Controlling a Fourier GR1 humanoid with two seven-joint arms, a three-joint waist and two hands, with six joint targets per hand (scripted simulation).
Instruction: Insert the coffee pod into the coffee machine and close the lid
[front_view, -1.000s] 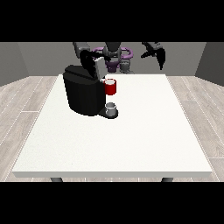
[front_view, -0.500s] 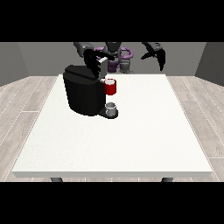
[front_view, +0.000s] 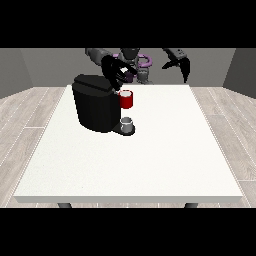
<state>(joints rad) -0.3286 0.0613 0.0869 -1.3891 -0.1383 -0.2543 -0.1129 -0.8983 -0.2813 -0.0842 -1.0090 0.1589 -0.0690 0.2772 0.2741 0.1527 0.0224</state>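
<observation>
The black coffee machine (front_view: 95, 102) stands on the white table (front_view: 165, 150) left of centre. Its red pod holder (front_view: 126, 100) juts out towards the view's right, above a small grey cup (front_view: 127, 123) on the machine's base. The hand at the view's left (front_view: 115, 71) hovers just above the machine's top, by the red holder. Its fingers are curled round a small pale purple thing, apparently the coffee pod (front_view: 129, 75). The hand at the view's right (front_view: 179, 62) hangs in the air beyond the table's far edge, fingers relaxed and pointing down, holding nothing.
The robot's torso (front_view: 135, 62) stands behind the table's far edge. Wide bare table surface lies in front of and to the right of the machine. Wooden floor surrounds the table.
The hand at the view's left has come down and towards the view's right, from behind the machine to above its top near the red holder. The other hand has shifted slightly.
</observation>
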